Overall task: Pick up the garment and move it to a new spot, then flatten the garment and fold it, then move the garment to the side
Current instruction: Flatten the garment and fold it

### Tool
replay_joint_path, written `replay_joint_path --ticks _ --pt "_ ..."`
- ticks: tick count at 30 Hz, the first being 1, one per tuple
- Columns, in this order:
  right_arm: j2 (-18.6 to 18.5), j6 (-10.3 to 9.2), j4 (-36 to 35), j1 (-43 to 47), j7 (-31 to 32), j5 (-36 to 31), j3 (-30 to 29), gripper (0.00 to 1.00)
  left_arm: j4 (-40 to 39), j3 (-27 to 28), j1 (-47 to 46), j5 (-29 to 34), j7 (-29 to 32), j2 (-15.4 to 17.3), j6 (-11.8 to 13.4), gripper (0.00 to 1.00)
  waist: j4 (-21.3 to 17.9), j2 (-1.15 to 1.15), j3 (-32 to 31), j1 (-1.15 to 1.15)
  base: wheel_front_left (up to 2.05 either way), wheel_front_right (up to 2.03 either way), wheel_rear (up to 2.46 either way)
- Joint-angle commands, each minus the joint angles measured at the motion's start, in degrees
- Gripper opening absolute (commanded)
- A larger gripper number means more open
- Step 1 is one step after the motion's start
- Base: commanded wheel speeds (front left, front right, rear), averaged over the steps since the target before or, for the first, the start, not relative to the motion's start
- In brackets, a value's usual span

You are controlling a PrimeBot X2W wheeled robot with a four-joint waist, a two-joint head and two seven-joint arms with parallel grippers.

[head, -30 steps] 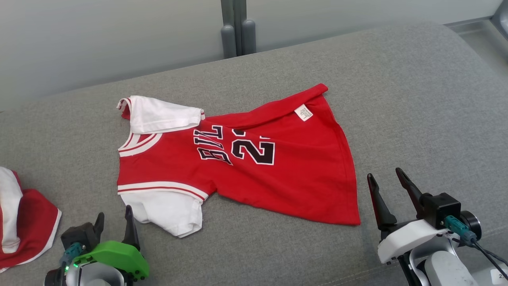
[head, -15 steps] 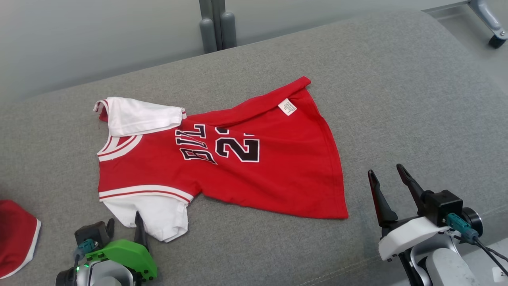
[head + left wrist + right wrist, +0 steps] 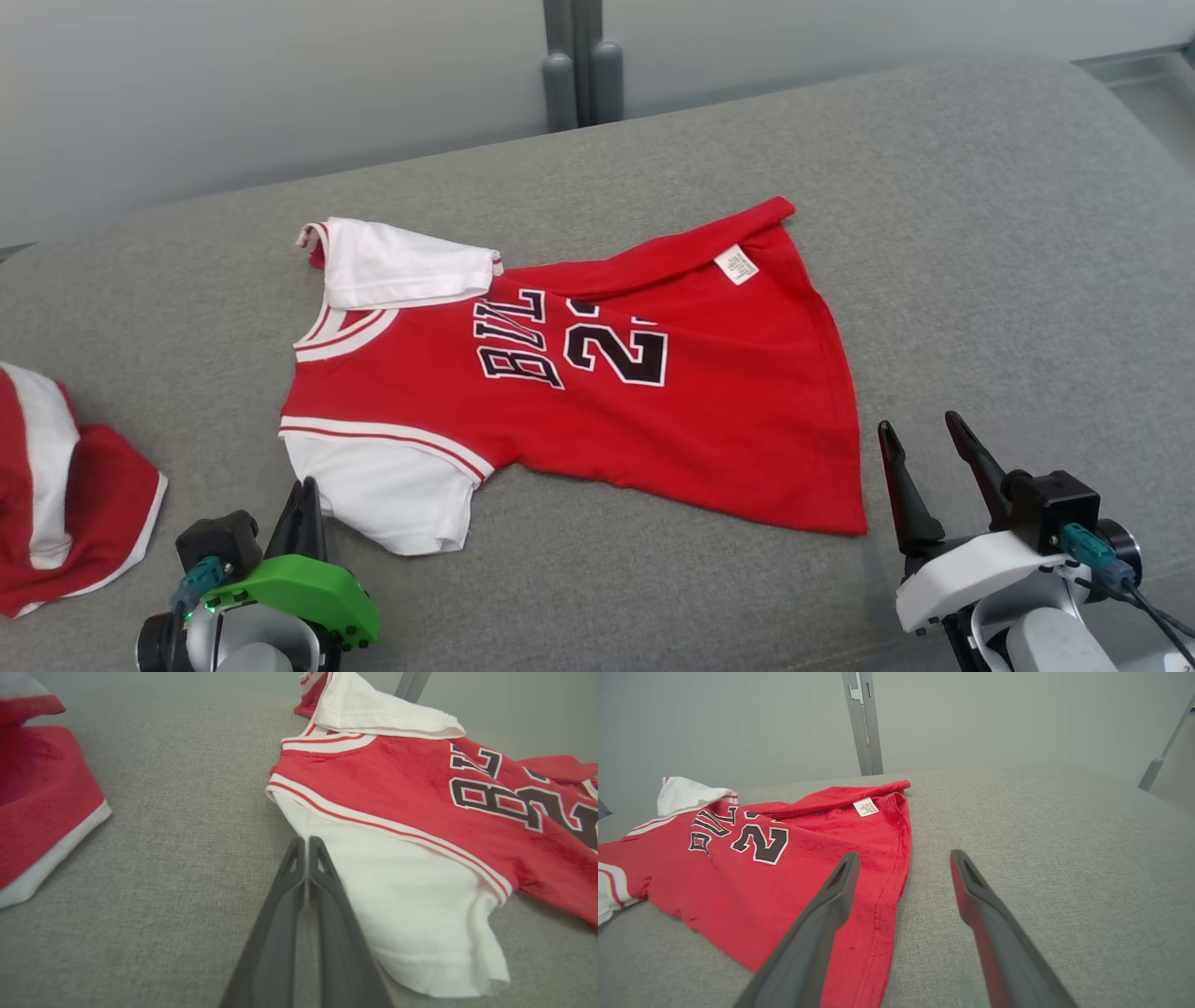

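The garment point(image 3: 709, 411) is a red jersey with white sleeves and black lettering, lying spread on the grey cushion point(image 3: 980, 233). Its far sleeve is folded over the chest. My left gripper point(image 3: 306, 487) is shut, its tips right at the left edge of the near white sleeve point(image 3: 397, 896). In the left wrist view the two fingers of the left gripper point(image 3: 307, 839) press together and no cloth shows between them. My right gripper point(image 3: 934, 439) stands open beside the garment's bottom hem. In the right wrist view, one finger of the right gripper point(image 3: 903, 858) hangs over the hem point(image 3: 887, 905) and the other over bare cushion.
Another red and white cloth point(image 3: 65, 504) lies at the cushion's left end, also in the left wrist view point(image 3: 42, 793). A grey post point(image 3: 579, 65) stands behind the cushion against a pale wall. Bare cushion stretches to the right of the garment.
My left gripper has gone from open to shut near the white sleeve. The head camera has swung, shifting the whole picture. The garment lies as before and the right gripper stays open.
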Motion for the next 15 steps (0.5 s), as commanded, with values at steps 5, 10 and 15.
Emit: replay_joint_path --ticks 5,10,15 --pt "0.86 -0.06 0.63 1.75 -0.15 0.71 0.15 1.0 -2.67 -1.75 1.82 1.61 0.0 0.27 -0.74 0.0 7.76 0.0 -3.37 0.0 0.0 0.0 0.0" --pt "1.51 -0.06 1.0 1.89 -0.15 1.04 0.34 1.0 -2.83 -3.1 1.27 3.14 0.0 0.42 0.44 0.42 10.22 0.0 -4.1 0.0 0.0 0.0 0.0" --pt "2.04 -0.06 1.17 2.07 -0.15 1.15 0.35 1.0 -8.89 -1.23 2.81 5.1 0.03 1.55 3.63 1.0 10.47 0.0 -4.61 0.0 0.0 0.0 0.0"
